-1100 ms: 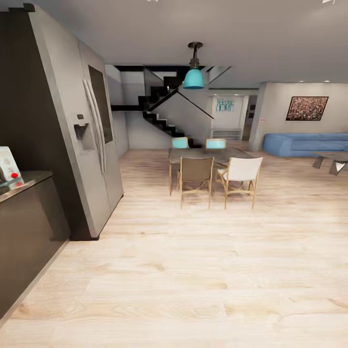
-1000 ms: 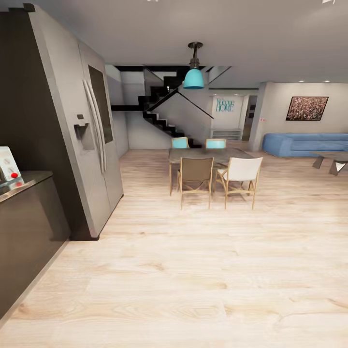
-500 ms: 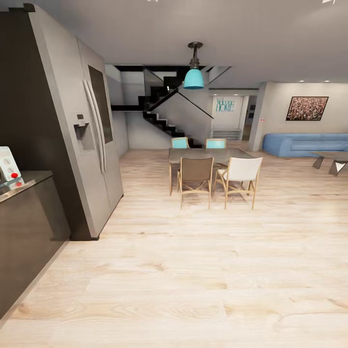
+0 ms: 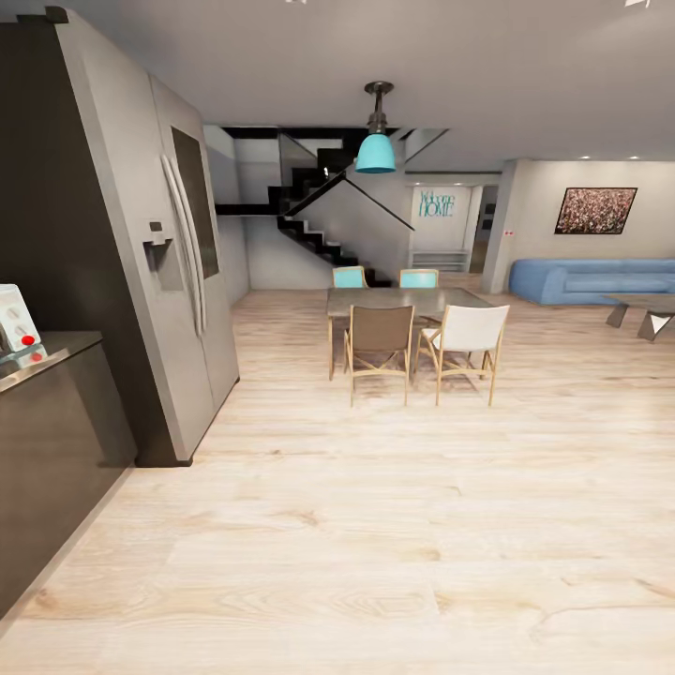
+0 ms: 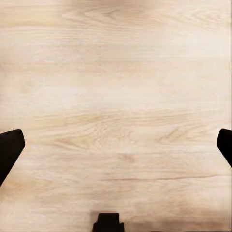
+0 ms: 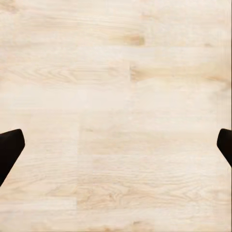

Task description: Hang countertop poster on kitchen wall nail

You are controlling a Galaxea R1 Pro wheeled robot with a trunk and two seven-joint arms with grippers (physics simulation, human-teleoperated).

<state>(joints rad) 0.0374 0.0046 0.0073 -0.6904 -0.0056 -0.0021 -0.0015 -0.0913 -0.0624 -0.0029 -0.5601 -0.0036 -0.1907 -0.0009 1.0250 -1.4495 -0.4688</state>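
Both grippers open above bare floor

Down at the wrists, the left gripper (image 5: pixel 116 145) and right gripper (image 6: pixel 116 145) hang with fingers spread wide over pale wooden floor (image 4: pixel 375 525), holding nothing. Farther out, a grey fridge (image 4: pixel 178 272) stands beside a dark counter (image 4: pixel 47 352) at the head view's left edge; the poster cannot be made out.

Head view is showing one steel fridge (image 4: pixel 178 272), one dining table (image 4: pixel 403 301), four chairs: two teal (image 4: pixel 349 277) at the far side, one brown (image 4: pixel 380 336), one white (image 4: pixel 472 333). One teal pendant lamp (image 4: pixel 376 150) is hanging; one blue sofa (image 4: pixel 586 279), one brown speckled painting (image 4: pixel 595 210), one staircase (image 4: pixel 314 220) are showing.
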